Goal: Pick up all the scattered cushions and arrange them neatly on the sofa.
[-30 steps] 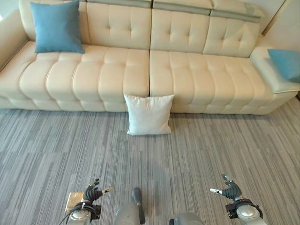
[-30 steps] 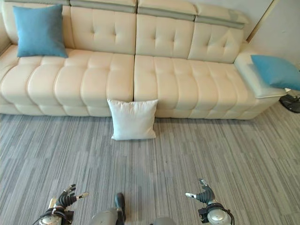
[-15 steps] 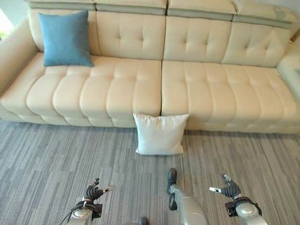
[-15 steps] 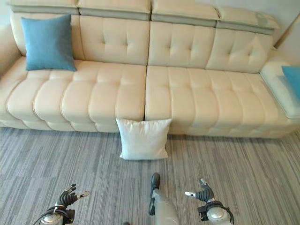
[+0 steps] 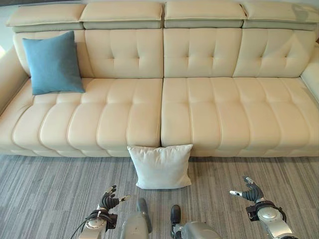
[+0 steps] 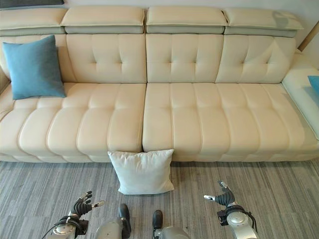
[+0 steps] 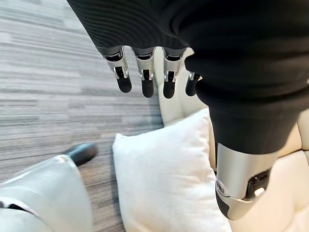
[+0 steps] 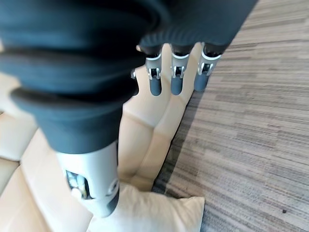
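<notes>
Obs.: the sofa [image 5: 164, 109] now sits larger and more square-on in my head views than a second ago, and the white cushion [image 5: 160, 166] has slid lower in the picture, closer to my arms. The whole scene shifted together, so I read this as my own approach, not the cushion moving. The cushion stands on the carpet [image 5: 45, 199], leaning against the sofa's front edge just below the seam between the two seat sections. A blue cushion [image 5: 53, 63] is propped against the backrest at the sofa's left end; a sliver of another blue one [image 6: 314, 83] shows at the right edge of the right eye view, on the sofa's right end. My left hand [image 5: 110, 199] hangs low in front of me, fingers [image 7: 145, 82] straight and relaxed, holding nothing; its wrist view looks down on the white cushion. My right hand [image 5: 249, 191] is likewise loosely spread and empty (thumb apart from the fingers [image 8: 176, 79]). Judgement: the floor cushion is not yet picked up, but it is probably close to reach. Next step likely calls for bending down and bringing both hands to its sides.
</notes>
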{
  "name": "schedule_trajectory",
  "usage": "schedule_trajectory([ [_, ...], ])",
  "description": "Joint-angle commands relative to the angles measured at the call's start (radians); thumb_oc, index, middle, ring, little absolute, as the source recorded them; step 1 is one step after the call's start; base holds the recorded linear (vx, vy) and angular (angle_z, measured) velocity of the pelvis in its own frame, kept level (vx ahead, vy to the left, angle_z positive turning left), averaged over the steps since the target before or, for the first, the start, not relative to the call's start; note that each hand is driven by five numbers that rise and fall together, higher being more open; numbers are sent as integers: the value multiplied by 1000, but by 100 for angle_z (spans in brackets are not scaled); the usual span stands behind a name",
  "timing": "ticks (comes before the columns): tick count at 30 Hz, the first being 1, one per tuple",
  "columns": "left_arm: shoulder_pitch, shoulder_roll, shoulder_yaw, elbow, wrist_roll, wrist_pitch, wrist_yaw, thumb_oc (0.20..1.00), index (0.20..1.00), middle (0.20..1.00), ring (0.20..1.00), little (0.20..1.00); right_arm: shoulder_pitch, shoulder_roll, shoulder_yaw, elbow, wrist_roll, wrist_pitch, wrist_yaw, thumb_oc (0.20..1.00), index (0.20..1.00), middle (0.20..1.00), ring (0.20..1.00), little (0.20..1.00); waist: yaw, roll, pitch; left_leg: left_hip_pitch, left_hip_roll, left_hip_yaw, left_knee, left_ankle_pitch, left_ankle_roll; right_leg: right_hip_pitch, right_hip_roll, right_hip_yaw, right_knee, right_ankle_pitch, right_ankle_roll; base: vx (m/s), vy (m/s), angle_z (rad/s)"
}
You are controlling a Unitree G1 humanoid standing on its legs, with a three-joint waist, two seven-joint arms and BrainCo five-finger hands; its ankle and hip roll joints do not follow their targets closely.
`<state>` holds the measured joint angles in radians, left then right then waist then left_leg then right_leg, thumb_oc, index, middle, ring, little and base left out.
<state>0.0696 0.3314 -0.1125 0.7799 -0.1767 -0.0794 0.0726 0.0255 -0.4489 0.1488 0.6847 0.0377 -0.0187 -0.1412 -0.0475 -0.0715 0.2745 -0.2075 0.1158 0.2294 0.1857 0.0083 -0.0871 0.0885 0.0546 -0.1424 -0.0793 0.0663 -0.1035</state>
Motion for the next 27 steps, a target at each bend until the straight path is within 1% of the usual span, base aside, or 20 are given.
schedule_trajectory([
  [1, 30, 39, 19, -22, -3, -13, 4, 1000, 1000, 1000, 1000, 1000, 19, -45, -13, -31, -18, -10, -14, 1000, 1000, 1000, 1000, 1000, 31, 3, -13, 45, -9, 23, 33, -7, 12, -31, -110, -16, 151, -149, 153, 300, 247, -33],
  [2, 38, 39, 25, -19, 2, -11, 3, 1000, 1000, 1000, 1000, 1000, 24, -40, -16, -31, -30, -11, -12, 1000, 1000, 1000, 1000, 1000, 31, 6, -31, 81, -22, 21, 1, -19, 23, -23, -122, -11, 155, -156, 168, 144, 139, -40],
  [4, 39, 43, 26, -20, 3, -11, 2, 1000, 1000, 1000, 1000, 1000, 25, -35, -16, -32, -35, -11, -12, 1000, 1000, 1000, 1000, 1000, 33, 6, -40, 98, -29, 26, -14, -26, 32, -27, -128, -6, 164, -157, 174, 176, 215, -43],
  [5, 40, 50, 31, -22, 6, -10, 1, 1000, 1000, 1000, 1000, 1000, 19, -28, -9, -36, -47, -10, -7, 1000, 1000, 1000, 1000, 1000, 39, 7, -41, 147, -50, 30, -45, -50, 55, -43, -141, 7, 220, -156, 193, 150, 224, -34],
  [6, 40, 50, 31, -21, 6, -10, 1, 1000, 1000, 1000, 1000, 1000, 19, -28, -9, -35, -47, -10, -7, 1000, 1000, 1000, 1000, 1000, 40, 8, -43, 145, -49, 32, -48, -47, 55, -46, -140, 8, 219, -153, 192, 118, 219, -46],
  [7, 38, 54, 33, -23, 5, -9, 4, 1000, 1000, 1000, 1000, 1000, 12, -22, -3, -37, -52, -8, -6, 1000, 1000, 1000, 1000, 1000, 42, 9, -41, 161, -58, 29, -60, -54, 67, -71, -146, 17, 273, -143, 202, 29, 177, -54],
  [8, 28, 72, 43, -30, 0, -10, 12, 1000, 1000, 1000, 1000, 1000, -9, -13, 13, -48, -59, -7, 0, 1000, 1000, 1000, 1000, 1000, 38, 6, -18, 183, -69, 28, -66, -67, 91, -144, -158, 41, 411, -102, 235, 29, 176, -45],
  [10, 23, 79, 48, -32, -3, -12, 18, 1000, 1000, 1000, 1000, 1000, -19, -6, 21, -53, -57, -12, -2, 1000, 1000, 1000, 1000, 1000, 38, 6, -8, 188, -69, 29, -65, -74, 97, -180, -163, 47, 456, -94, 244, 49, 107, -29],
  [11, 11, 92, 67, -18, -8, -20, 28, 1000, 1000, 1000, 1000, 1000, -45, -3, 36, -49, -53, -13, 1, 1000, 1000, 1000, 1000, 1000, 42, 8, -10, 213, -85, 15, -81, -95, 103, -224, -169, 25, 363, -93, 223, 145, 39, -35],
  [12, 3, 95, 69, -8, -13, -22, 37, 1000, 1000, 1000, 1000, 1000, -52, -8, 45, -47, -56, -16, -3, 1000, 1000, 1000, 1000, 1000, 45, 8, -7, 215, -88, 11, -80, -100, 100, -236, -180, 5, 326, -85, 222, 161, 1, -12],
  [13, 3, 95, 69, -8, -13, -22, 37, 1000, 1000, 1000, 1000, 1000, -52, -8, 45, -46, -56, -16, -3, 1000, 1000, 1000, 1000, 1000, 42, 9, -4, 218, -87, 8, -78, -104, 100, -230, -179, 1, 326, -88, 223, 84, -50, -10],
  [14, 5, 98, 65, -11, -16, -26, 33, 1000, 1000, 1000, 1000, 1000, -45, -11, 42, -46, -52, -15, 0, 1000, 1000, 1000, 1000, 1000, 40, 5, -7, 213, -94, -4, -68, -106, 97, -206, -183, -3, 276, -92, 223, 58, -41, 16],
  [15, 8, 99, 70, -15, -20, -23, 38, 1000, 1000, 1000, 1000, 1000, -47, -14, 44, -45, -53, -13, -1, 1000, 1000, 1000, 1000, 1000, 39, 1, -1, 212, -96, -6, -65, -109, 98, -232, -182, 10, 290, -69, 224, 79, -78, 20],
  [16, 3, 102, 67, -9, -21, -25, 37, 1000, 1000, 1000, 1000, 1000, -44, -17, 45, -47, -52, -15, -3, 1000, 1000, 1000, 1000, 1000, 45, -2, -5, 207, -98, -16, -61, -112, 94, -215, -179, 12, 275, -81, 221, 48, -156, 35],
  [18, -14, 106, 76, -2, -43, -35, 48, 1000, 1000, 1000, 1000, 1000, -69, -36, 55, -52, -43, -21, -14, 1000, 1000, 1000, 1000, 1000, 54, -10, 10, 151, -82, -23, -15, -117, 80, -213, -179, -16, 241, -81, 205, -13, -208, 47],
  [20, -20, 106, 77, 1, -54, -37, 51, 1000, 1000, 1000, 1000, 1000, -81, -43, 60, -53, -41, -22, -17, 1000, 1000, 1000, 1000, 1000, 56, -10, 18, 118, -73, -32, 5, -117, 76, -226, -177, -23, 241, -83, 198, -101, -140, 51],
  [21, -54, 116, 73, 8, -75, -44, 66, 1000, 1000, 1000, 1000, 1000, -120, -59, 67, -51, -27, -31, -37, 1000, 1000, 1000, 1000, 1000, 63, -9, 58, 36, -60, -48, 67, -118, 64, -275, -179, -39, 261, -90, 184, -186, -144, 24],
  [23, -93, 127, 57, 14, -95, -52, 82, 1000, 1000, 1000, 1000, 1000, -167, -76, 75, -39, -12, -34, -54, 1000, 1000, 1000, 1000, 1000, 64, 0, 85, -40, -51, -61, 117, -119, 56, -339, -180, -53, 303, -103, 171, -169, -131, 32],
  [24, -115, 133, 48, 16, -109, -59, 95, 1000, 1000, 1000, 1000, 1000, -193, -82, 82, -24, 1, -34, -66, 1000, 1000, 1000, 1000, 1000, 67, 8, 98, -69, -40, -75, 148, -147, 44, -363, -180, -52, 334, -132, 174, -89, -90, 32],
  [27, -190, 150, 33, 22, -166, -80, 132, 1000, 1000, 1000, 1000, 1000, -279, -97, 81, 40, 56, -39, -110, 1000, 1000, 1000, 1000, 1000, 65, 17, 141, -206, -32, -84, 239, -154, 41, -492, -188, -68, 414, -149, 161, -144, -79, 19],
])
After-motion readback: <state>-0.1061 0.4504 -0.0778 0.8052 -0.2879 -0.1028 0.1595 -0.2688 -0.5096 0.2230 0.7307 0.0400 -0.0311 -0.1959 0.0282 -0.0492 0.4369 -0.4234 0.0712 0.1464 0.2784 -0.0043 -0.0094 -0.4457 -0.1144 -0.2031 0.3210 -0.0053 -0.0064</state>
